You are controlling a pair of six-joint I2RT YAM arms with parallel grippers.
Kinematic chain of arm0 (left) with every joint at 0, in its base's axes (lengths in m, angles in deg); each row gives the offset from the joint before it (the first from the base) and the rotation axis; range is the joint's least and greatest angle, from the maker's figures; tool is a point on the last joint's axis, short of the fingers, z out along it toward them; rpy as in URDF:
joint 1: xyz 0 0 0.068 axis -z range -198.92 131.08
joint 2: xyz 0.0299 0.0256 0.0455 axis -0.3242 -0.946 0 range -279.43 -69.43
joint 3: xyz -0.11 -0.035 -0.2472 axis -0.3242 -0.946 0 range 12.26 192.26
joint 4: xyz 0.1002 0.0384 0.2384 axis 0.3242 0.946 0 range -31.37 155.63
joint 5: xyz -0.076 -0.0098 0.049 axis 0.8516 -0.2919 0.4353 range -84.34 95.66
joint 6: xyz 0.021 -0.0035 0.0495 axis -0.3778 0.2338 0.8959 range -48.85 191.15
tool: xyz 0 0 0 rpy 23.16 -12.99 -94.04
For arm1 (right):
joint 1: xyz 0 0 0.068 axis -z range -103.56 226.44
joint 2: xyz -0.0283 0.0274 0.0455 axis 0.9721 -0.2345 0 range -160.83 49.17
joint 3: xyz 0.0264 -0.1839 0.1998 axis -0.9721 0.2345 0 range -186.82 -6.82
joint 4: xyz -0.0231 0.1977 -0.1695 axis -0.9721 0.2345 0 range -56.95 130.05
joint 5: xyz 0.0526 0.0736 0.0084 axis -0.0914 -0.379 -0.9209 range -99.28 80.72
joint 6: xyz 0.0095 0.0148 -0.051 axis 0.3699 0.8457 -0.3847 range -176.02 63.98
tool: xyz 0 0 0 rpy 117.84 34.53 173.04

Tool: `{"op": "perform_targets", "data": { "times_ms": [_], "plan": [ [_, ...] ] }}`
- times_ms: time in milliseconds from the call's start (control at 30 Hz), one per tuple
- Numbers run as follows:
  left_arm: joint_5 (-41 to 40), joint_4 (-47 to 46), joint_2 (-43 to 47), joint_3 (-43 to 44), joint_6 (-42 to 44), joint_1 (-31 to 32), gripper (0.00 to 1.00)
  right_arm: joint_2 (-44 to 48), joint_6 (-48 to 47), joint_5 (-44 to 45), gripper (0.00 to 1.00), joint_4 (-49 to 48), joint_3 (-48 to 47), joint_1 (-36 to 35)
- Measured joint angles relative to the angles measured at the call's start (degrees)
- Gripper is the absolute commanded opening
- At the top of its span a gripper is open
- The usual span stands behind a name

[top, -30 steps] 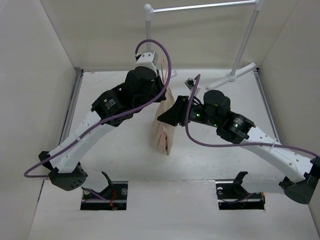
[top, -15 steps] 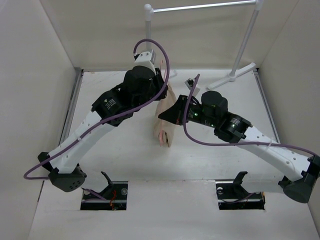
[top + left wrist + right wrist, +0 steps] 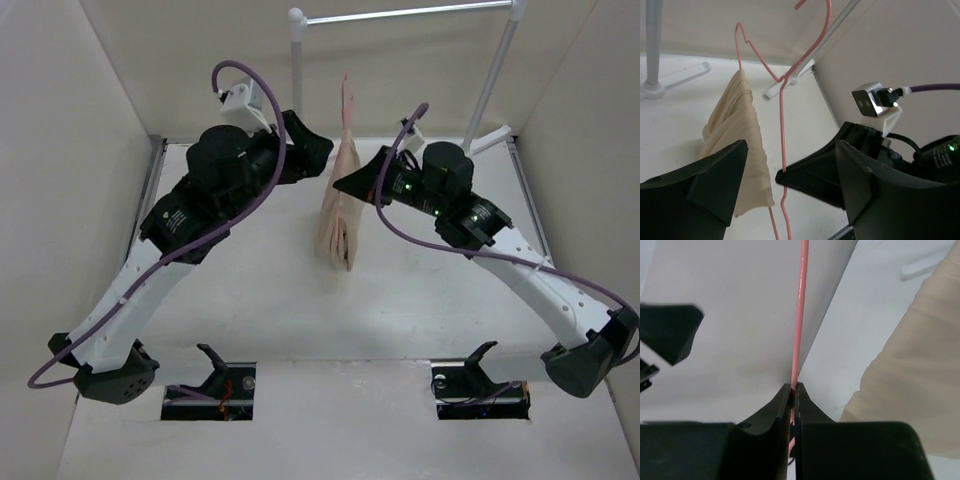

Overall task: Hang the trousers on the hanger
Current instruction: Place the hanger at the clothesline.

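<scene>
Pink hanger (image 3: 782,125), right pincer (image 3: 794,388) clamped, held aloft

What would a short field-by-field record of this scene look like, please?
left gripper: open, holding nothing
right gripper: shut on the hanger's wire
hanger: pink wire, held up above the table
trousers: tan, draped over the hanger and hanging down
rack: white, standing at the back behind the hanger
</scene>
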Motion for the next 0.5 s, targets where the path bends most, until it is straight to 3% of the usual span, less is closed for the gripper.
{"op": "perform_targets", "data": {
  "times_ms": [33,67,200,500],
  "plan": [
    [0.2,-0.4,0.7,-0.2,0.0,-0.6,0.81,-0.9,-0.1,-0.4,0.0,0.0,-1.2,1.4],
    [0.3,-0.9,1.6,-0.7,0.0,-1.4,1.0,-1.9,-0.2,-0.9,0.0,0.1,-2.5,3.0],
    [-0.5,-2.2,7.4,-8.8,-0.8,-5.6,1.0,-7.1,-0.6,-3.6,0.0,0.5,-9.9,12.1],
    [-1.9,2.4,22.9,-40.6,-6.4,-16.6,1.0,-24.8,-2.1,-7.5,0.01,3.3,-31.3,29.9]
  ]
}}
